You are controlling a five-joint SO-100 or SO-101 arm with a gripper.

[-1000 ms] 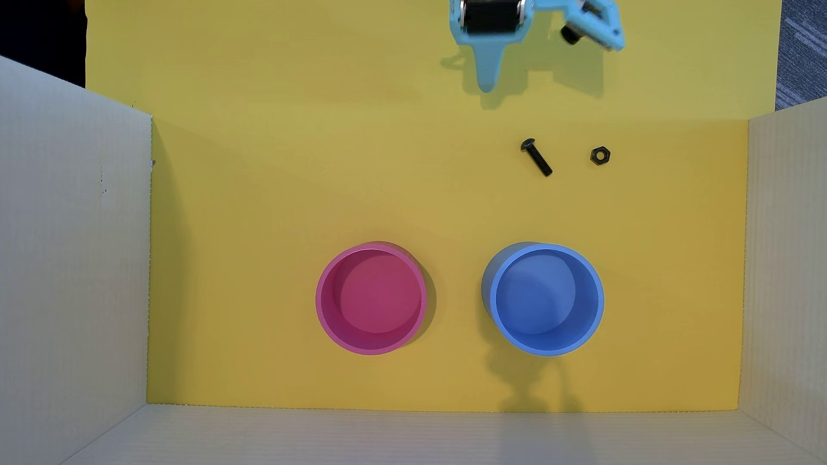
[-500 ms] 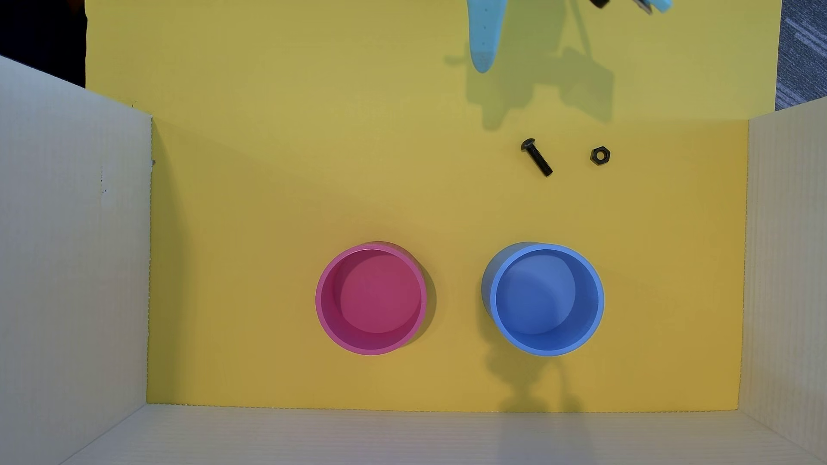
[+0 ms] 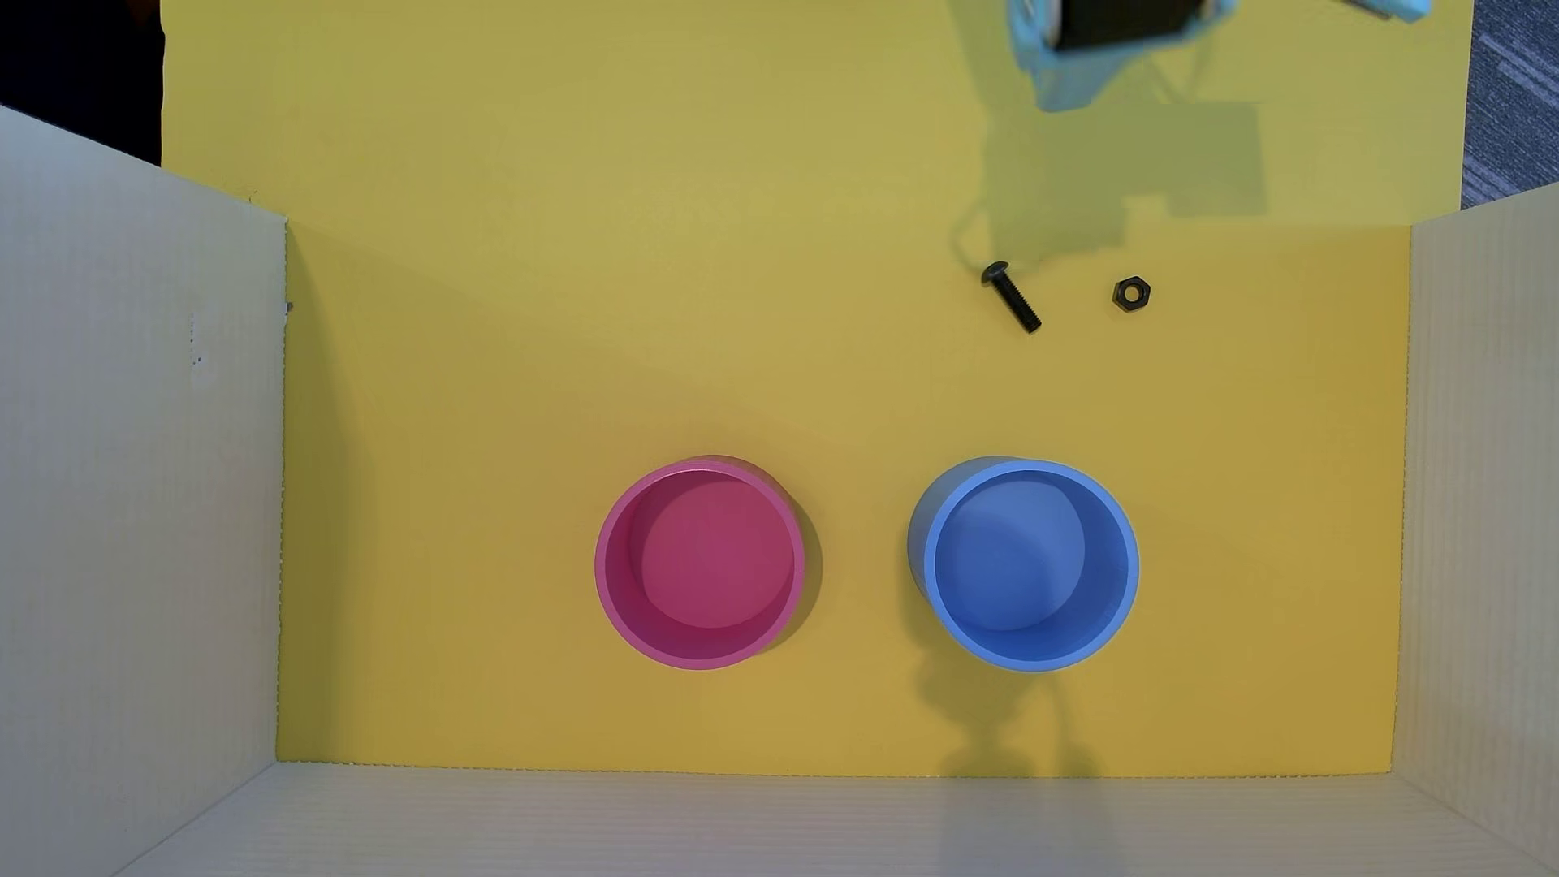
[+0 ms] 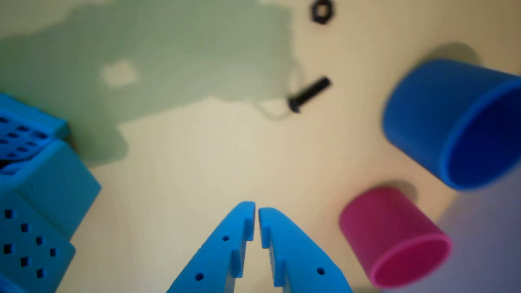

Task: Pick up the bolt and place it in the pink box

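The bolt (image 3: 1011,296) is a small black screw lying flat on the yellow mat, right of centre; it also shows in the wrist view (image 4: 308,94). The pink box (image 3: 699,562) is a round magenta cup standing empty and upright, seen at lower right in the wrist view (image 4: 390,234). My blue gripper (image 4: 256,211) is shut with nothing between its tips, held above the mat and well apart from the bolt. In the overhead view only part of the arm (image 3: 1105,42) shows at the top edge.
A black hex nut (image 3: 1131,293) lies right of the bolt, also in the wrist view (image 4: 322,11). A blue round container (image 3: 1031,563) stands right of the pink one. Pale cardboard walls (image 3: 135,472) enclose the mat on three sides.
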